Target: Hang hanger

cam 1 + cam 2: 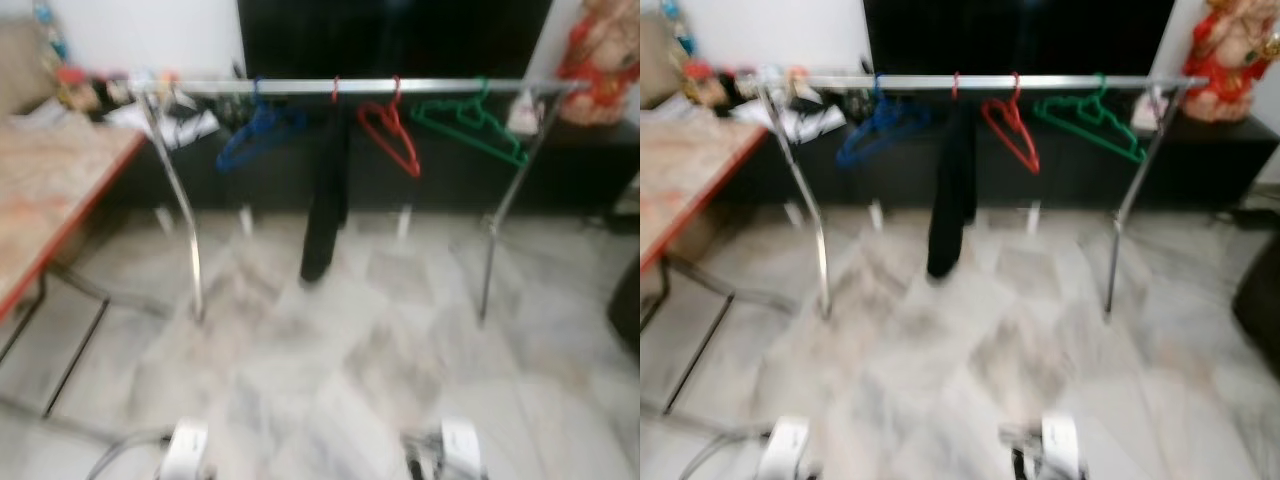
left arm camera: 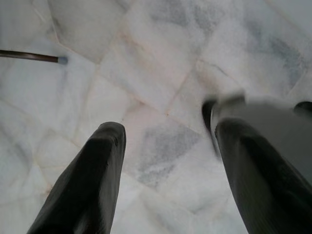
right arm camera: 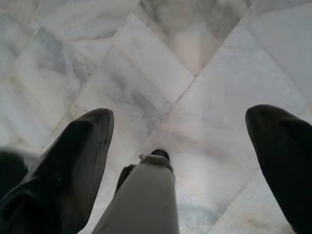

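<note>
A silver clothes rail (image 1: 360, 87) stands ahead across the marble floor, blurred in the eye views. On it hang a blue hanger (image 1: 255, 135), a black garment (image 1: 325, 200), an empty red hanger (image 1: 392, 135) and a green hanger (image 1: 470, 125). Both arms hang low, far short of the rail, their silver wrists at the lower edge (image 1: 185, 450) (image 1: 458, 448). My left gripper (image 2: 168, 129) points down at the floor, open and holding nothing. My right gripper (image 3: 183, 117) is likewise open and holds nothing above the tiles.
A red-edged table (image 1: 50, 190) with clutter at its back stands on the left. Behind the rail are a dark screen (image 1: 390, 40) and a low black cabinet, with a red figure (image 1: 600, 60) on it. A dark object (image 1: 628, 310) sits at the right edge.
</note>
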### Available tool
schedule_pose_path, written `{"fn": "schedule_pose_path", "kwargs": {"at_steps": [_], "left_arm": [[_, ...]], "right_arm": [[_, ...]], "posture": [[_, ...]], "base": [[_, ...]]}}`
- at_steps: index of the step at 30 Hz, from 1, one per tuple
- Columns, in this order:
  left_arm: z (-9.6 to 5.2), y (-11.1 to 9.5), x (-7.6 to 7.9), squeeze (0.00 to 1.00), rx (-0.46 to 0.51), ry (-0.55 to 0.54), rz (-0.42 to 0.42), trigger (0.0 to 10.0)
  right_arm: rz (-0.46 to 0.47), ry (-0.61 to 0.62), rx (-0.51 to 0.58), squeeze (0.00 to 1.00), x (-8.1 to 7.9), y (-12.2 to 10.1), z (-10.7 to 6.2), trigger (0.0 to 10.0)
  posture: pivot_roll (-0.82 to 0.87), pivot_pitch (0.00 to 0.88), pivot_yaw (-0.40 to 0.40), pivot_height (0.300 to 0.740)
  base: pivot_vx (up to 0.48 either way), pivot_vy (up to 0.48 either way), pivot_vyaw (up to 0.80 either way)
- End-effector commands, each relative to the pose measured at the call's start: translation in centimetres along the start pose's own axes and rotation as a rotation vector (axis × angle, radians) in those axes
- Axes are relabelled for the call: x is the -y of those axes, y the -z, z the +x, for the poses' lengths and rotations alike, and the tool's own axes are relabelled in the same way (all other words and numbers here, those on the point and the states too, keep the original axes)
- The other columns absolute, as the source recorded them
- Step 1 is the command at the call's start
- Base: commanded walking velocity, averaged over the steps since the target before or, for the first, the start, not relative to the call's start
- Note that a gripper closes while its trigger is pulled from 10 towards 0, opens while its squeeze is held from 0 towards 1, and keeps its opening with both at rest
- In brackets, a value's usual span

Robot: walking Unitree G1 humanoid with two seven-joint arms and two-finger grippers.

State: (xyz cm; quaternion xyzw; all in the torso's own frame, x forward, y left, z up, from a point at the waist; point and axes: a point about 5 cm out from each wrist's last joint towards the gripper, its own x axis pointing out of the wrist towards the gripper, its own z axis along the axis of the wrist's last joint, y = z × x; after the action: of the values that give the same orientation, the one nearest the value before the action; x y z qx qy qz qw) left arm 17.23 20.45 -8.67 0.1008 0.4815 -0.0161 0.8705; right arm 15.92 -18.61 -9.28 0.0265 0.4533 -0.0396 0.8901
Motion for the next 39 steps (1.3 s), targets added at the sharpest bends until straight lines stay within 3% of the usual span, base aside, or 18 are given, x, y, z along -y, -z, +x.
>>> {"fn": "schedule_pose_path", "kwargs": {"at_steps": [1,14,28,33,39], "left_arm": [[0.1,-0.6,-0.6,0.00,0.012,-0.011,0.019,10.0],[0.0,0.2,-0.5,0.00,-0.022,-0.005,0.027,10.0],[-0.1,0.5,-0.4,0.00,-0.026,0.007,0.081,10.0],[-0.2,1.1,-0.6,0.00,-0.040,-0.002,0.051,10.0],[-0.2,1.1,-0.5,0.00,-0.045,0.006,0.089,10.0]], "right_arm": [[-0.010,-0.010,0.001,0.00,-0.4,-0.2,0.1,10.0],[-0.031,0.012,0.008,0.00,-0.3,-0.4,0.1,10.0],[-0.061,0.004,-0.004,0.00,-0.4,-0.2,0.1,10.0],[-0.064,0.001,-0.004,0.00,-0.5,-0.2,0.1,10.0],[-0.066,0.001,-0.004,0.00,-0.4,-0.3,0.1,10.0]], "posture": [[-0.13,0.000,0.004,0.727],[-0.13,0.000,0.010,0.727],[-0.13,0.000,0.011,0.727],[-0.13,0.000,0.014,0.727],[-0.13,0.000,0.014,0.727]], "base": [[0.000,0.000,0.00],[0.000,0.000,0.00],[0.000,0.000,-0.63],[0.000,-0.259,-0.64],[0.000,-0.194,-0.64]]}}
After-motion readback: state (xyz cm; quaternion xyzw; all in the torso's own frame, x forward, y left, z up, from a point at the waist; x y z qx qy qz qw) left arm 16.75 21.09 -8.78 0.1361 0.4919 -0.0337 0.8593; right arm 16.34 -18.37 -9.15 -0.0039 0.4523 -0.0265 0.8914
